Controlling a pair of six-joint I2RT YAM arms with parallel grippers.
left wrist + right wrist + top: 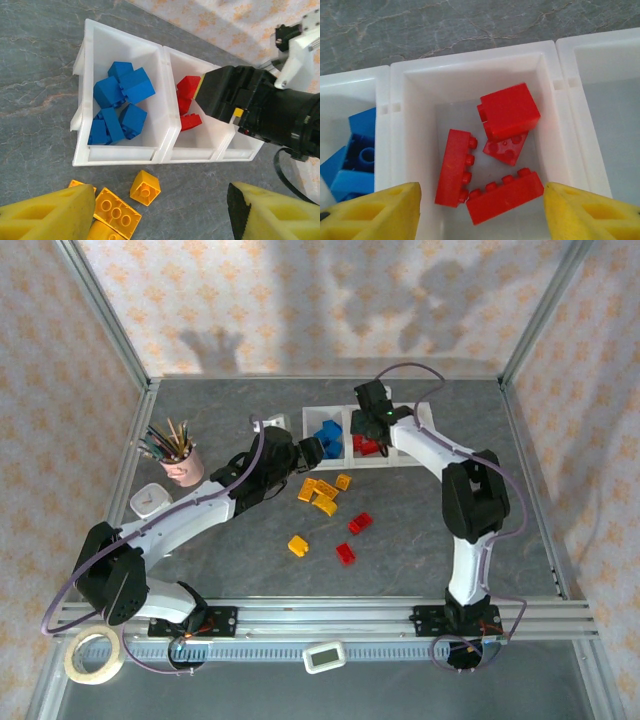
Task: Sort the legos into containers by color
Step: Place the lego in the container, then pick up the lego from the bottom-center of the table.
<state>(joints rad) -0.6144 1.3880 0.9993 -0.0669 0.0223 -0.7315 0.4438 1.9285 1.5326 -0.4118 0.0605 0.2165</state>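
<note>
The containers are one white tray (345, 462) with three compartments. Several blue legos (120, 102) fill the left compartment and several red legos (507, 112) lie in the middle one (415, 80). My right gripper (482, 215) hangs open just above the red compartment, its yellow fingers (375, 212) wide apart and holding nothing. My left gripper (160, 215) is open high over the table just in front of the tray, with yellow legos (145, 187) below its fingers. More yellow legos (320, 492) and two red legos (360, 523) lie loose on the table.
A pink cup of pencils (180, 458) and a small white dish (150, 500) stand at the left. A tape roll (95, 657) and a white device (324, 656) sit by the front rail. The right arm (470, 490) reaches over the tray's middle compartment.
</note>
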